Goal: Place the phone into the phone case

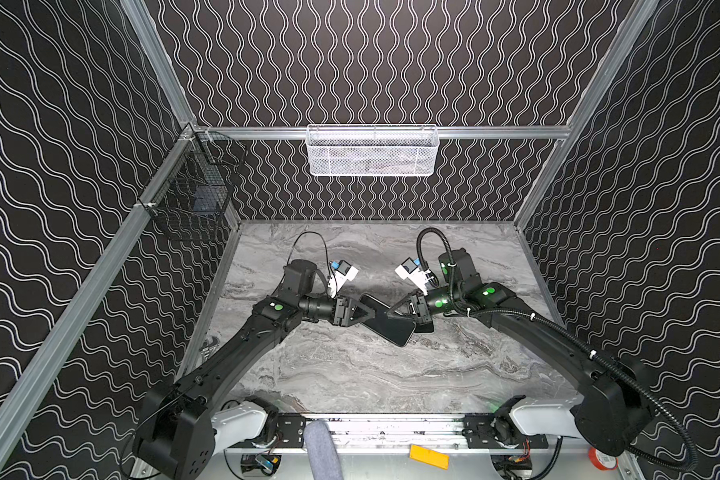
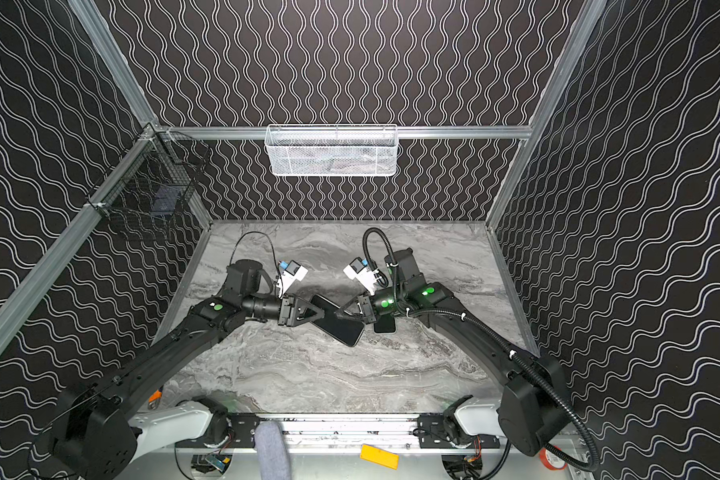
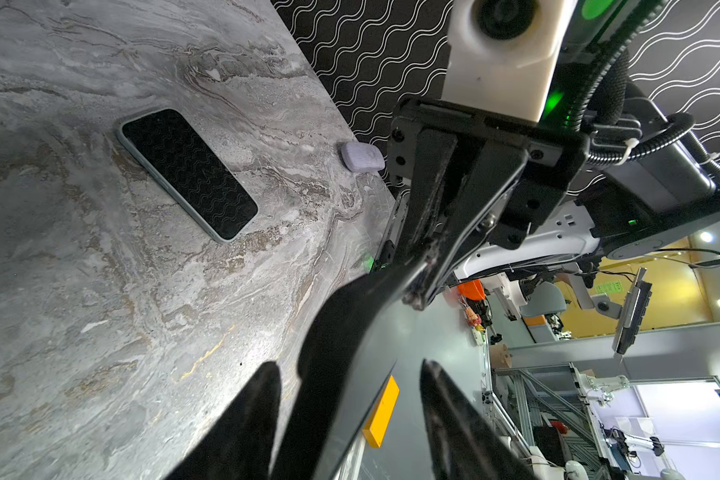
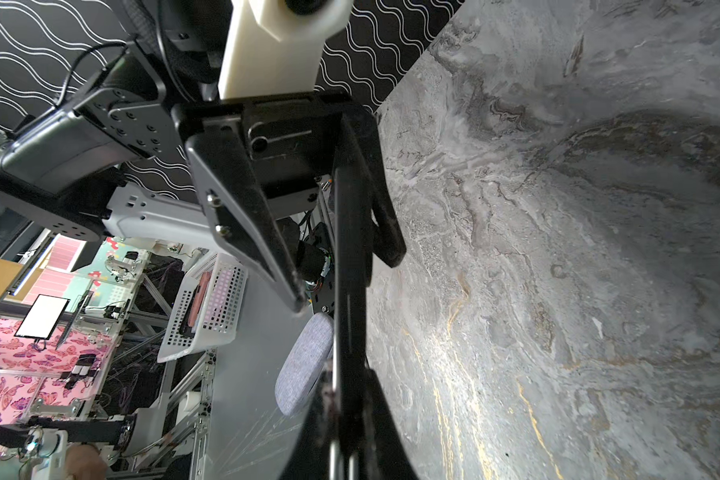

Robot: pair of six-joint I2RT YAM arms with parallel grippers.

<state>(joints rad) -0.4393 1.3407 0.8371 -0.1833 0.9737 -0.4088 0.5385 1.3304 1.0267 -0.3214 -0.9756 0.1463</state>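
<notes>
- The right pincer is clamped tight on one end of the thin black flexible phone case. It holds the case above the grey marbled counter, seemingly to steady it for a second grip.
- The left pincer straddles the case's other end, half open and not gripping.
- The dark-screened, pale-edged phone lies flat on the counter beneath the right arm's wrist.
- The white mesh basket holds something indistinct, and the black wire basket holds a dark box.

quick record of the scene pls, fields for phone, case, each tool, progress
phone: flat on the marble table, screen up, nothing touching it
phone case: held above the table, between the two arms
right tool: shut on one end of the case
left tool: open, a finger on either side of the case's other end
progress: phone not yet in the case
</notes>
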